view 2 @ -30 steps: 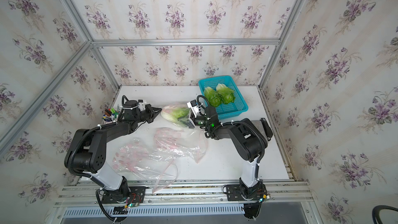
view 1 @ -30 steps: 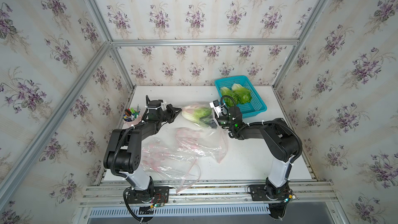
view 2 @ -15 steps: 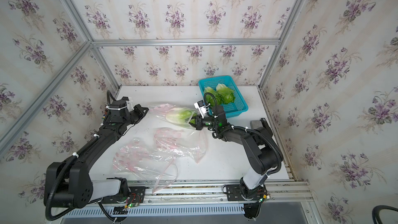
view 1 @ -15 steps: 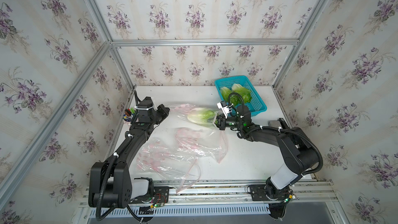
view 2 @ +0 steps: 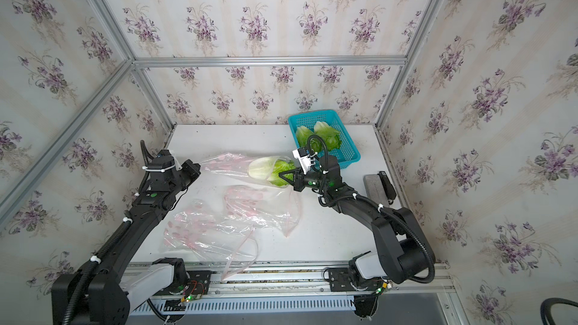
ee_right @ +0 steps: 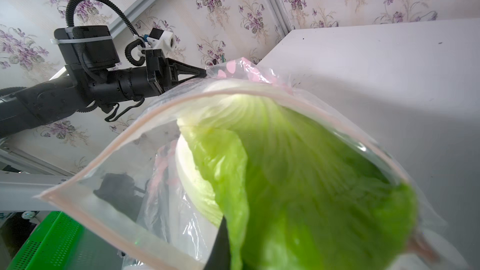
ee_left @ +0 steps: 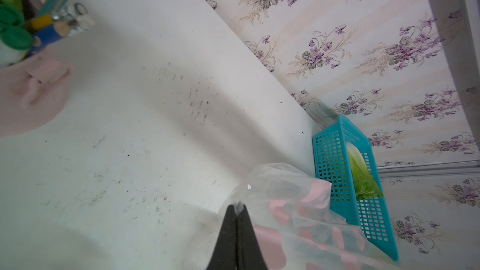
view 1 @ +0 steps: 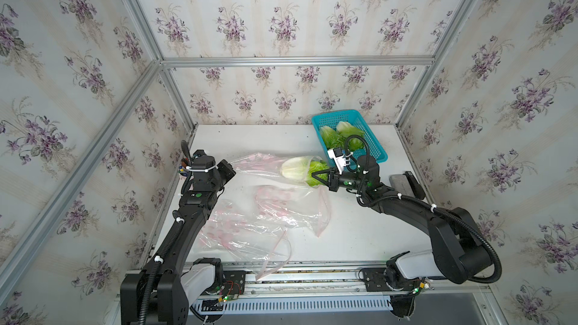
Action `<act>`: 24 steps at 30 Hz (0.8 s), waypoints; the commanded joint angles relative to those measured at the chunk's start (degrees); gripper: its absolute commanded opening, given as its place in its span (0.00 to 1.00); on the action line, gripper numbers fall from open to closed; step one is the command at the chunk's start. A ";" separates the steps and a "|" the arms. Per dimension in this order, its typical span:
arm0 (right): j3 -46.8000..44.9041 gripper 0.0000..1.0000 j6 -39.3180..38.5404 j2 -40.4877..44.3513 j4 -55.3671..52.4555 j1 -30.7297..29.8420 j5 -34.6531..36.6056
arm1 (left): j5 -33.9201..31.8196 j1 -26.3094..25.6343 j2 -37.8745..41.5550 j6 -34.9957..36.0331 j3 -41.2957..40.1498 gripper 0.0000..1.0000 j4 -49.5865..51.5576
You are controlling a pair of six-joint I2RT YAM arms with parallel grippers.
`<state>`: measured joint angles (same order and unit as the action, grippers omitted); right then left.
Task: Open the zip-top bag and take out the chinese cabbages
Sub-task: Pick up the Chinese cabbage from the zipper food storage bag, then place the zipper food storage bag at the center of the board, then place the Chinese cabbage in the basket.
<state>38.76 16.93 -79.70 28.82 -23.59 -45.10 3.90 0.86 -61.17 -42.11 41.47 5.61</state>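
Both top views: left pincer [view 1: 230, 168], clamped on the bag [view 1: 259, 164], has drawn away from right pincer [view 1: 312, 175] gripping the cabbage [view 1: 294, 167], likely freeing it.

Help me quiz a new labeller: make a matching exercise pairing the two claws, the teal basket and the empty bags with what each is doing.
Things:
A. left claw
B. right claw
C. teal basket
D. empty bags

States:
1. holds two cabbages
2. lie slack on the table
3. shut on the zip-top bag at its closed end
4. shut on the bagged cabbage by its green leaves

Pairs: A-3, B-4, C-1, D-2.
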 commanded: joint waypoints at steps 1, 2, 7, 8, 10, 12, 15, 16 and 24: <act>0.14 0.00 -4.95 2.16 -7.83 0.64 6.77 | -9.50 1.32 0.76 2.02 0.09 0.00 2.23; -0.20 0.00 -5.02 2.88 -8.24 0.81 6.82 | -9.69 1.62 0.87 2.08 0.03 0.00 2.63; -4.65 0.00 -1.57 6.98 -2.16 2.53 7.32 | -10.86 2.67 1.35 1.43 -1.32 0.00 3.20; -5.20 0.00 -1.08 7.84 -1.47 2.82 7.89 | -11.31 2.75 1.61 1.35 -1.64 0.00 3.21; -5.55 0.00 -1.57 9.46 -1.91 2.95 10.35 | -12.64 2.84 2.55 1.23 -2.30 0.00 3.36; -5.07 0.00 -2.68 11.13 -3.99 2.94 13.39 | -14.63 3.07 3.89 1.31 -2.86 0.00 3.84; -4.93 0.00 -4.67 14.05 -5.95 2.96 17.37 | -17.92 3.43 6.11 1.63 -3.54 0.00 4.93; -5.02 0.00 -5.07 15.14 -6.20 3.01 18.91 | -18.64 3.54 6.63 1.75 -3.67 0.00 5.17; 0.59 0.00 -13.59 17.90 -15.15 3.44 28.70 | -15.57 3.73 4.87 2.81 -3.07 0.00 5.72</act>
<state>36.73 8.05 -61.82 17.15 -20.45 -22.04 -11.86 4.54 -55.57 -39.92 37.95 11.27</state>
